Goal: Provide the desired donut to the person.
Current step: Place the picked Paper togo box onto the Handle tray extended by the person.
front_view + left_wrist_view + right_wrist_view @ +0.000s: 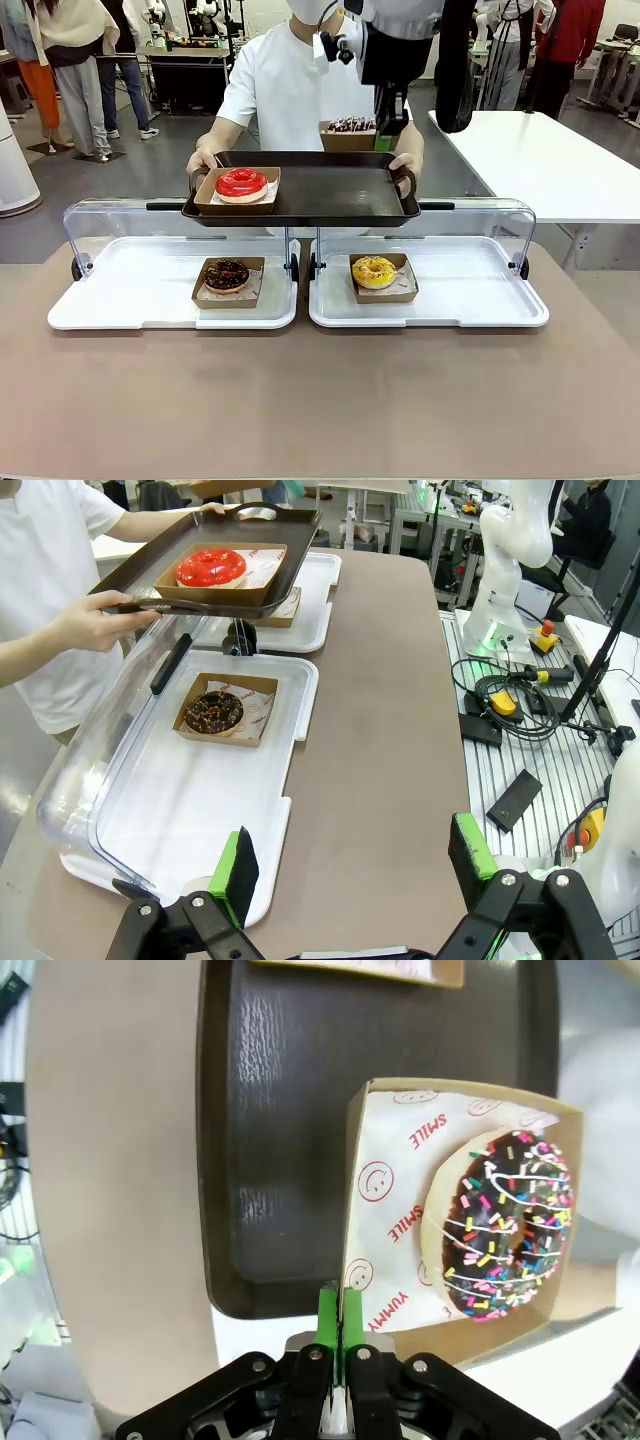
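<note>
Pinched by its edge in the right gripper (340,1312), a box (400,1210) with the sprinkled donut (510,1225) is held above the person's (290,90) tray (330,190). The left gripper (350,875) is spread wide, empty.

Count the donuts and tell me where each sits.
4: red donut on the person's dark tray; sprinkled donut in the right gripper's box; chocolate donut and yellow donut on white trays.

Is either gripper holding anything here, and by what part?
The right gripper pinches the near wall of the sprinkled donut's box, held above the person's tray. The left gripper is open, empty.
</note>
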{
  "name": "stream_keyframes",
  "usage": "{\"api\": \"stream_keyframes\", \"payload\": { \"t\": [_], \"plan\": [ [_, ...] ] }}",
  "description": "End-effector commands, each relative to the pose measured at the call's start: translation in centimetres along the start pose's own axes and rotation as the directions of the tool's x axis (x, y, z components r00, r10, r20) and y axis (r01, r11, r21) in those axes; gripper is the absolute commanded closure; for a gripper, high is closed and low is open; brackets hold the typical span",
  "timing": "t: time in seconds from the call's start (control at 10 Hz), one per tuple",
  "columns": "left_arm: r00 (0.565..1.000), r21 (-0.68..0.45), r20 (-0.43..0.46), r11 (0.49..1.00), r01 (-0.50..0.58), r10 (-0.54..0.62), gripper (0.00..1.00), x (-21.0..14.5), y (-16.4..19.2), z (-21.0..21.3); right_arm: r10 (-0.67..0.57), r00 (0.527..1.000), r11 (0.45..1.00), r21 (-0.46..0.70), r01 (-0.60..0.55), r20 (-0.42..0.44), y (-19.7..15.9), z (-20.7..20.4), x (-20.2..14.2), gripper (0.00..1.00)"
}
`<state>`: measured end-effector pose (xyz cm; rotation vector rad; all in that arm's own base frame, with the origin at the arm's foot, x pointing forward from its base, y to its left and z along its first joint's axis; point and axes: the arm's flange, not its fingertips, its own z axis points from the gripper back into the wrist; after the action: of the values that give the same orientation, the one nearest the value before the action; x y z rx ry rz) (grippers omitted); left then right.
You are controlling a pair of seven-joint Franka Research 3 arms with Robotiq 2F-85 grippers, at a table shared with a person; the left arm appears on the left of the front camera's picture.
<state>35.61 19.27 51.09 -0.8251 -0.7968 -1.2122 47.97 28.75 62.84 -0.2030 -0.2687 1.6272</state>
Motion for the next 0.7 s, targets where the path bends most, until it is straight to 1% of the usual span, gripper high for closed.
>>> {"api": "stream_keyframes", "payload": {
  "t": [0.0, 0.3, 0.5, 0.6],
  "plan": [
    [1.000, 0.004, 0.018, 1.000, 0.010, -0.010, 0.00, 0.1, -0.1, 0.2, -0.039, 0.999, 0.999, -0.004, 0.040, 0.022, 0.6, -1.4, 0.0, 0.98],
    [1.000, 0.004, 0.018, 1.000, 0.010, -0.010, 0.00, 0.1, -0.1, 0.2, -0.058, 0.997, 0.998, 0.012, 0.058, 0.052, 1.2, -3.6, 0.2, 0.98],
    [1.000, 0.004, 0.018, 1.000, 0.010, -0.010, 0.00, 0.1, -0.1, 0.2, -0.077, 0.995, 0.996, 0.054, 0.073, 0.064, 1.3, -4.6, 0.4, 0.98],
    [1.000, 0.004, 0.018, 1.000, 0.010, -0.010, 0.00, 0.1, -0.1, 0.2, -0.079, 0.995, 0.995, 0.070, 0.075, 0.057, 1.4, -5.0, 0.5, 0.98]
  ]
}}
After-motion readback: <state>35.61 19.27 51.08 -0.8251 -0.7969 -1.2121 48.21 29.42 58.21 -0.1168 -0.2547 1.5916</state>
